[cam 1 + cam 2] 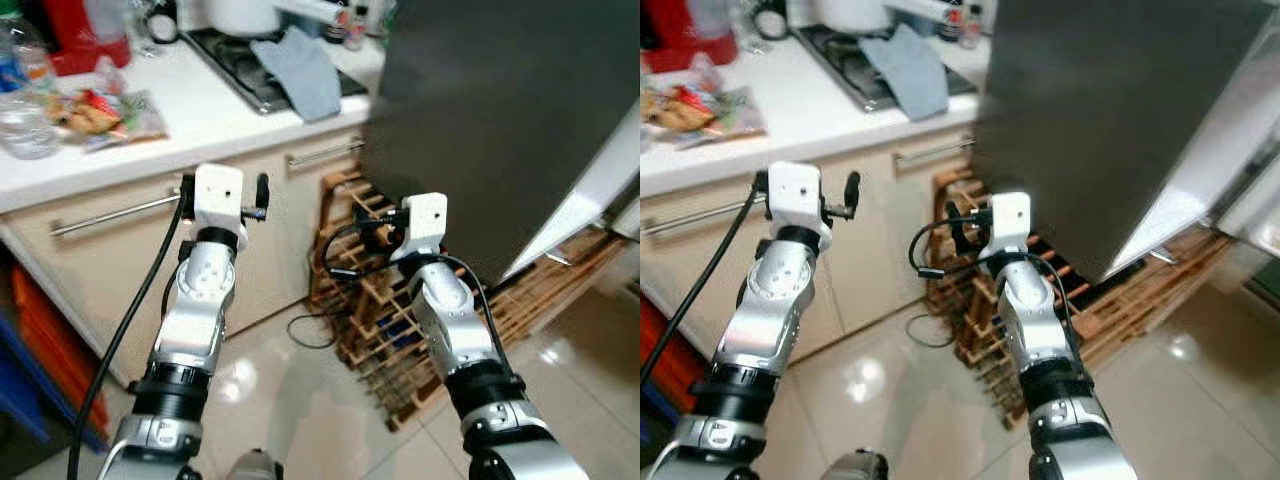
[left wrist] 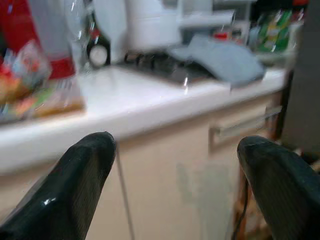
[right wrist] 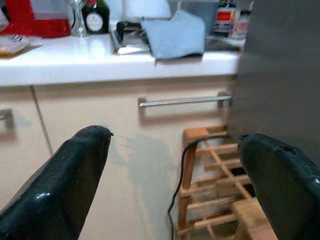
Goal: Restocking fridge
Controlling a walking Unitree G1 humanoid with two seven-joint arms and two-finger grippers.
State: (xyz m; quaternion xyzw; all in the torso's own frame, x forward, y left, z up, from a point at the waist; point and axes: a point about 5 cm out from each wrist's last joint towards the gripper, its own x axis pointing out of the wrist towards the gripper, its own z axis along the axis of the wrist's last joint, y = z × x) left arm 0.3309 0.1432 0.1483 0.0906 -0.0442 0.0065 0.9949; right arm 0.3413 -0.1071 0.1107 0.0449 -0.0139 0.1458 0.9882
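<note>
Two grippers are raised in front of the counter (image 1: 215, 125), each with fingers spread wide and holding nothing. The left gripper (image 2: 175, 185) faces the cream cabinet front below the counter edge. The right gripper (image 3: 180, 187) faces the drawer handle (image 3: 184, 101) and the wooden rack (image 1: 385, 300) on the floor. The fridge (image 1: 490, 110), dark-sided, stands just right of the counter, its door (image 1: 590, 195) swung open. A grey cloth (image 1: 300, 70) lies on the hob (image 1: 235, 55); food packets (image 1: 95, 115) sit on the counter's left part.

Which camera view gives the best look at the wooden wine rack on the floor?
The left eye view: the wooden wine rack lies almost whole between the cabinet and the dark fridge door. The right eye view is similar, with the right arm crossing it. The right wrist view catches one corner; the left wrist barely any.
</note>
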